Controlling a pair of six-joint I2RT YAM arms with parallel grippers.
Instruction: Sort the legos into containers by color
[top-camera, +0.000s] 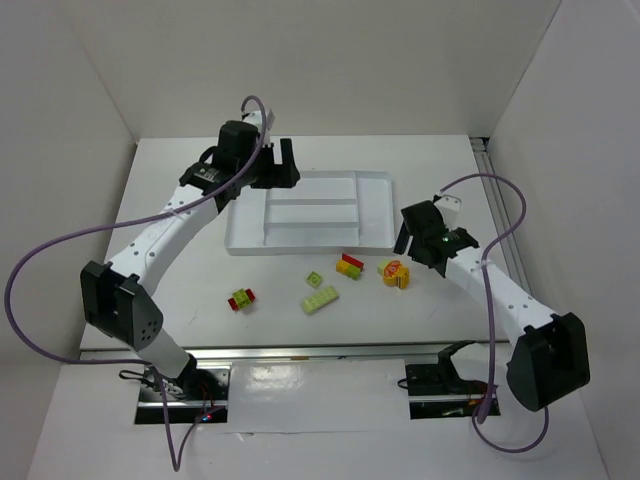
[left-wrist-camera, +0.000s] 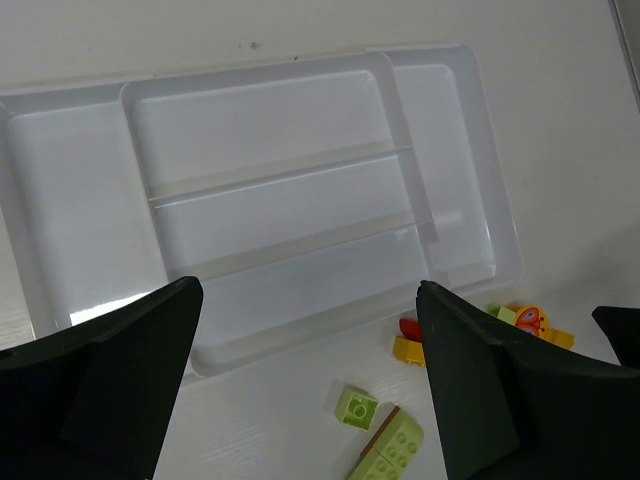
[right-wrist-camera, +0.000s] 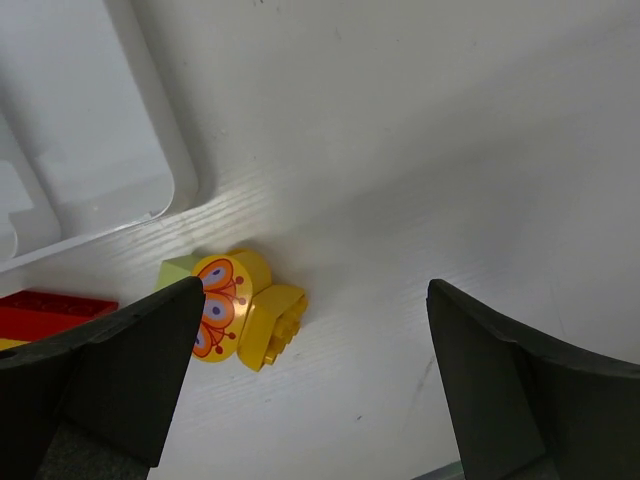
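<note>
The white tray (top-camera: 310, 212) lies at the table's middle back; its slots hold nothing in the left wrist view (left-wrist-camera: 270, 130). Legos lie on the table in front of it: a red-yellow-green stack (top-camera: 241, 298), a small green brick (top-camera: 314, 279), a long green brick (top-camera: 320, 299), a red-green stack (top-camera: 350, 264) and a yellow piece with a butterfly disc (top-camera: 395, 273). My left gripper (top-camera: 275, 170) is open and empty above the tray's far left corner. My right gripper (top-camera: 418, 240) is open and empty, just right of the butterfly piece (right-wrist-camera: 225, 305).
The table's white walls rise at the left, back and right. A metal rail (top-camera: 495, 200) runs along the right edge. Purple cables loop off both arms. The tray's right end (right-wrist-camera: 90, 130) is close to my right gripper.
</note>
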